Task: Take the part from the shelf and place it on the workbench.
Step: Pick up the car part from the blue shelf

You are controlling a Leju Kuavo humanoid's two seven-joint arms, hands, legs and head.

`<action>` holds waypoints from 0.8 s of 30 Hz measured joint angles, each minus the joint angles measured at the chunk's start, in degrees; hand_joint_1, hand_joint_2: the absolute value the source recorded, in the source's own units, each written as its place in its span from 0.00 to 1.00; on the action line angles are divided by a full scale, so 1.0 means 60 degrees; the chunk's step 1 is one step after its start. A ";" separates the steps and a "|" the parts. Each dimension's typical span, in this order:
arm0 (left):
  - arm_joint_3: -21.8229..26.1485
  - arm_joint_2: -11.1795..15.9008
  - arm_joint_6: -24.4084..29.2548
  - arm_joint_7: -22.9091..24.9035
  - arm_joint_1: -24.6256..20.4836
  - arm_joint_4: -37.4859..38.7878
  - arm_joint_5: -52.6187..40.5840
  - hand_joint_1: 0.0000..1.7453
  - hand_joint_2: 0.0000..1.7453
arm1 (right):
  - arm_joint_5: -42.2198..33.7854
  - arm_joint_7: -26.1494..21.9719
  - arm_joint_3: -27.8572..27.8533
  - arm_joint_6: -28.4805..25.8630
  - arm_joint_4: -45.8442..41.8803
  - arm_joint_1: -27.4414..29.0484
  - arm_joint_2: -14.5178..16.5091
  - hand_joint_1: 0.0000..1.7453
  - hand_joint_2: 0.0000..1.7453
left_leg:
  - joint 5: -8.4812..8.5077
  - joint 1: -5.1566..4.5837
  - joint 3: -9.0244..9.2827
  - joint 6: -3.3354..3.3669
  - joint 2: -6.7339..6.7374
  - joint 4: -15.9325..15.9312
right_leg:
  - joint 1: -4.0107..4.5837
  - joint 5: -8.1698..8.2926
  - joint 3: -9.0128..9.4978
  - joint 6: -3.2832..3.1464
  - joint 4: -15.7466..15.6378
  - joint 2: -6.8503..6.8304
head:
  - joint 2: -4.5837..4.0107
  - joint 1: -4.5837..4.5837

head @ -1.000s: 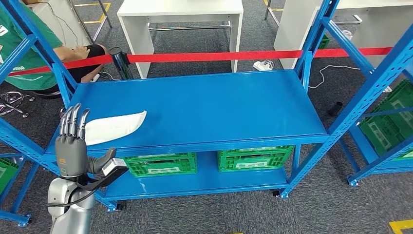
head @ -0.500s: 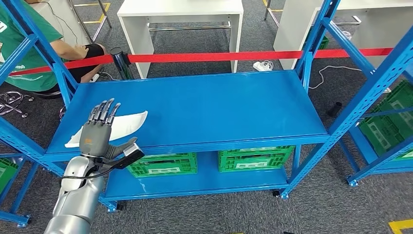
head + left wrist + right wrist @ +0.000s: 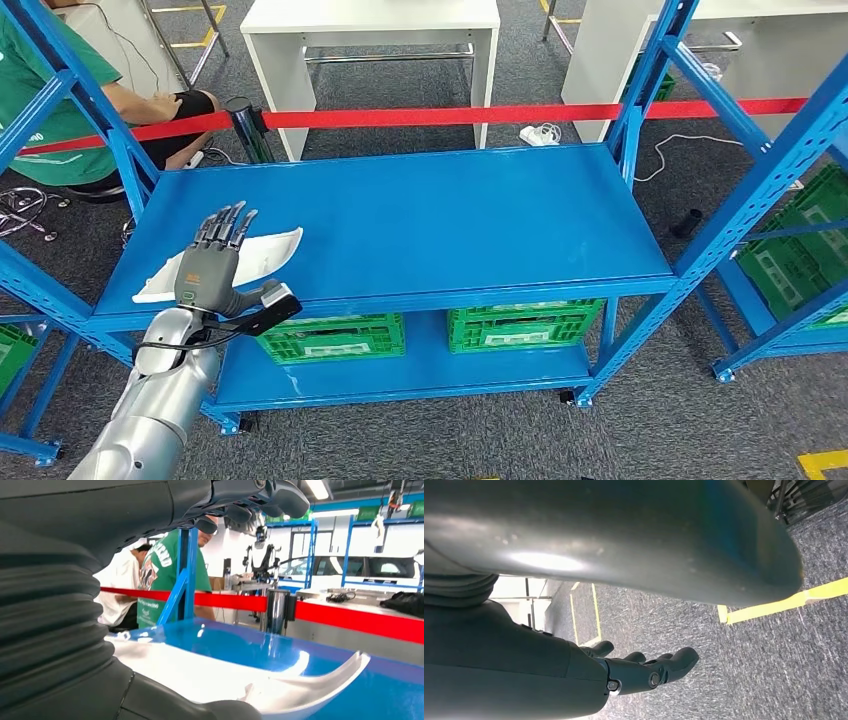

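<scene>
A flat white curved part (image 3: 262,250) lies on the left front of the blue shelf top (image 3: 450,220). My left hand (image 3: 210,268) hovers over the part's near half with its fingers stretched out and apart, holding nothing. In the left wrist view the white part (image 3: 240,675) spreads just beyond the hand, its upturned tip toward the shelf's middle. My right hand (image 3: 624,672) hangs over the grey carpet with its fingers loosely extended and nothing in it.
Blue shelf posts (image 3: 110,140) rise at both sides. Two green crates (image 3: 330,337) stand on the lower shelf. A red barrier tape (image 3: 450,114) runs behind the shelf. A person in a green shirt (image 3: 50,110) sits at the back left. White tables (image 3: 370,30) stand beyond the tape.
My left hand has moved down and forward from the shelf's front edge to over the white part, covering its near half.
</scene>
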 joint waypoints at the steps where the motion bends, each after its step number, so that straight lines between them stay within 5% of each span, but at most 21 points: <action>1: 0.0000 0.0033 0.0000 0.0005 -0.0009 0.0084 0.0045 0.00 1.00 | 0.0028 0.0000 -0.0014 -0.0005 0.0000 0.0000 0.0006 0.00 0.00 | 0.0000 0.0000 0.0000 0.0000 0.0000 0.0000 | 0.0000 0.0000 0.0000 0.0000 0.0000 0.0000 | 0.0000 0.0000; 7: 0.0000 0.0250 -0.0002 -0.0081 -0.0015 0.0653 0.0426 0.00 1.00 | 0.0214 0.0000 -0.0068 -0.0001 0.0000 -0.0001 0.0017 0.00 0.00 | 0.0000 0.0000 0.0000 0.0000 0.0001 0.0000 | 0.0000 0.0000 0.0000 0.0000 0.0000 0.0000 | -0.0001 0.0001; 11: 0.0000 0.0332 -0.0003 -0.0172 -0.0009 0.0944 0.0655 0.00 0.00 | 0.0250 0.0000 -0.0071 0.0012 0.0000 -0.0004 0.0016 0.00 0.00 | 0.0000 0.0000 0.0000 0.0000 -0.0002 0.0000 | 0.0000 0.0000 0.0004 0.0000 0.0000 -0.0001 | -0.0001 0.0000; 21: -0.0001 0.0406 -0.0018 0.0007 0.0095 0.1457 0.0843 0.00 0.00 | 0.0285 0.0000 -0.0085 0.0025 0.0000 -0.0006 0.0016 0.00 0.00 | -0.0001 0.0000 0.0000 0.0001 -0.0001 0.0000 | 0.0000 0.0000 0.0003 0.0000 -0.0001 -0.0001 | 0.0000 0.0000; 24: -0.0005 0.0450 -0.0018 0.0106 0.0121 0.1528 0.0821 0.00 0.75 | 0.0301 0.0000 -0.0085 0.0025 0.0000 -0.0005 0.0014 0.00 0.00 | -0.0001 0.0000 0.0000 0.0001 0.0000 0.0000 | 0.0000 0.0000 0.0003 0.0000 -0.0001 -0.0001 | 0.0000 0.0000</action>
